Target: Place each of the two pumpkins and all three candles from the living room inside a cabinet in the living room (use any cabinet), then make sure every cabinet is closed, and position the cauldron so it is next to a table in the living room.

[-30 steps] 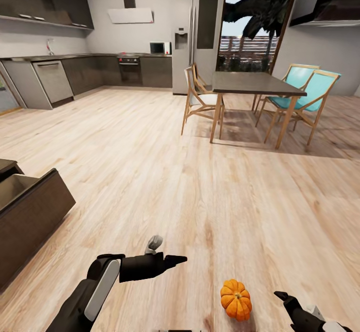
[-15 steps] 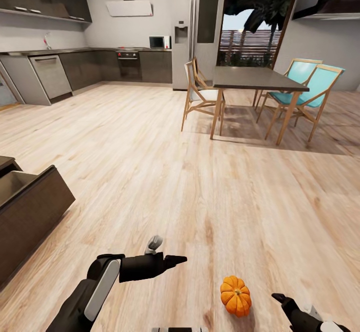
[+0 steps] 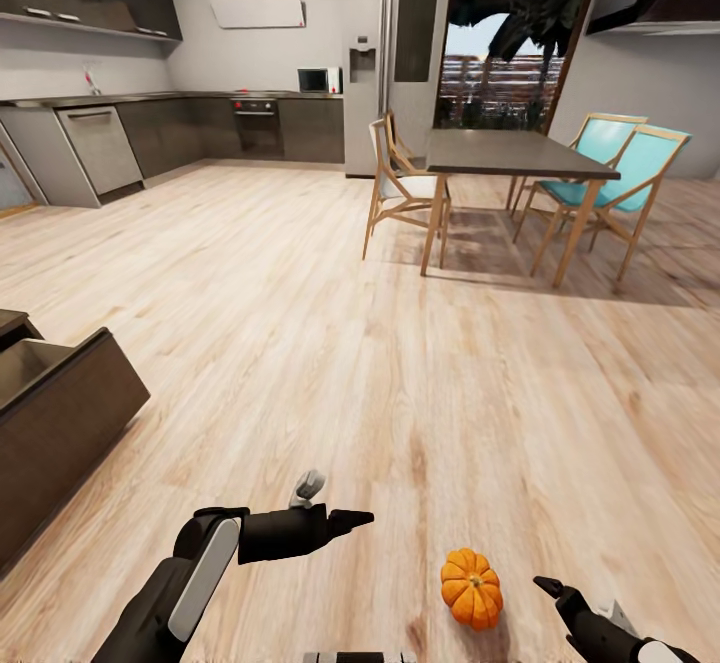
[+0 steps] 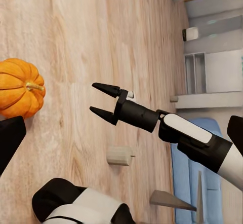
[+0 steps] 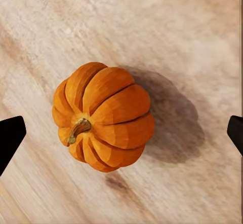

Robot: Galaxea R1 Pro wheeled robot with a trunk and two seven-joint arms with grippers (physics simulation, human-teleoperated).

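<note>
From my remote seat, the right claw (image 4: 105,102) hangs with its two black fingers spread apart, just beside a small orange pumpkin (image 3: 471,589) that sits on the pale wood floor (image 3: 330,343) close in front of the robot; in the right wrist view the pumpkin (image 5: 103,115) lies between the two fingertips (image 5: 10,135), touching neither, stem tilted to one side. The left claw (image 3: 350,519) reaches forward to the pumpkin's left, well clear of it; I cannot tell whether its fingers are parted or closed. In the left wrist view a small beige candle (image 4: 120,155) rests on the floor beneath the right arm. At the left edge, the dark-brown cabinet (image 3: 60,423) stands with a drawer pulled out, its pale inside showing. Nothing lies on the open boards between pumpkin and drawer. Farther off, a dark dining surface (image 3: 520,155) stands with wooden chairs (image 3: 400,188) around it, two with teal seats (image 3: 625,183). Beyond, a kitchen run with an oven (image 3: 258,128), microwave (image 3: 318,80) and tall fridge (image 3: 395,53) lines the back wall, beside a doorway showing a palm tree (image 3: 520,13).
</note>
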